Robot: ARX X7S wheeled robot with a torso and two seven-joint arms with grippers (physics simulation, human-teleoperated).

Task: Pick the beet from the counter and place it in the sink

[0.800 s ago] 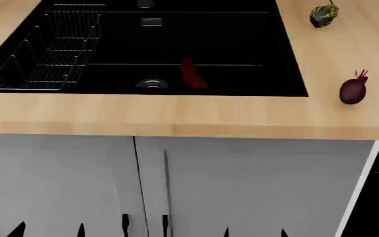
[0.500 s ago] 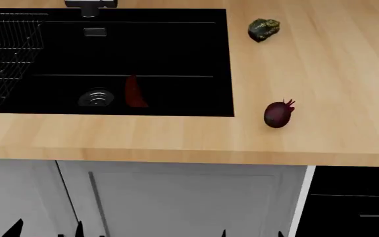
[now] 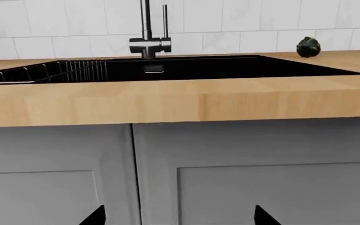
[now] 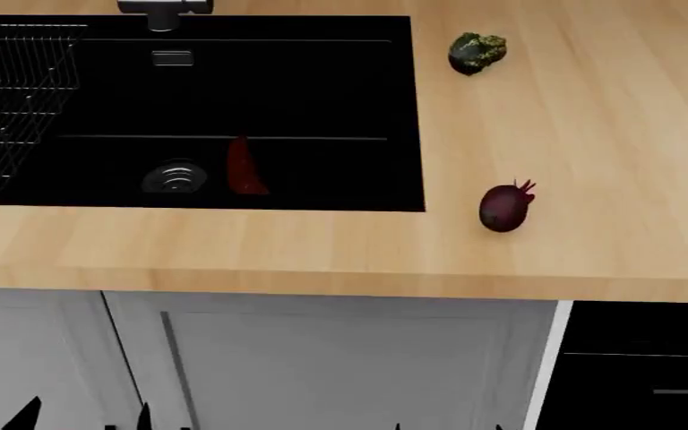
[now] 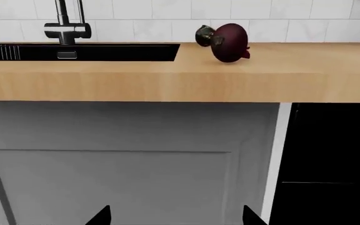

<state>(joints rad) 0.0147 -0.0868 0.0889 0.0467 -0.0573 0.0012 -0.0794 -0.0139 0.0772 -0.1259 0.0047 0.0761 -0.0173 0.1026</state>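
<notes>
The beet (image 4: 505,207), dark maroon with a pinkish stem tuft, lies on the tan wood counter (image 4: 583,134) just right of the black sink (image 4: 404,116); it also shows in the right wrist view (image 5: 230,42). An elongated red vegetable (image 4: 244,167) lies in the sink beside the round drain (image 4: 176,176). My left gripper (image 3: 176,217) and right gripper (image 5: 175,216) are both open and empty, low in front of the grey cabinet doors, well below the counter. Only their fingertips (image 4: 29,415) show at the head view's bottom edge.
A lumpy green-yellow vegetable (image 4: 478,53) sits on the counter behind the beet. A wire rack (image 4: 10,98) fills the sink's left part; a dark faucet (image 3: 147,33) stands behind the basin. A black appliance front (image 4: 643,367) is right of the cabinets (image 4: 320,358).
The head view shifted right between the earliest frame and half a second ago, bringing the beet toward the middle. Since then almost nothing has moved.
</notes>
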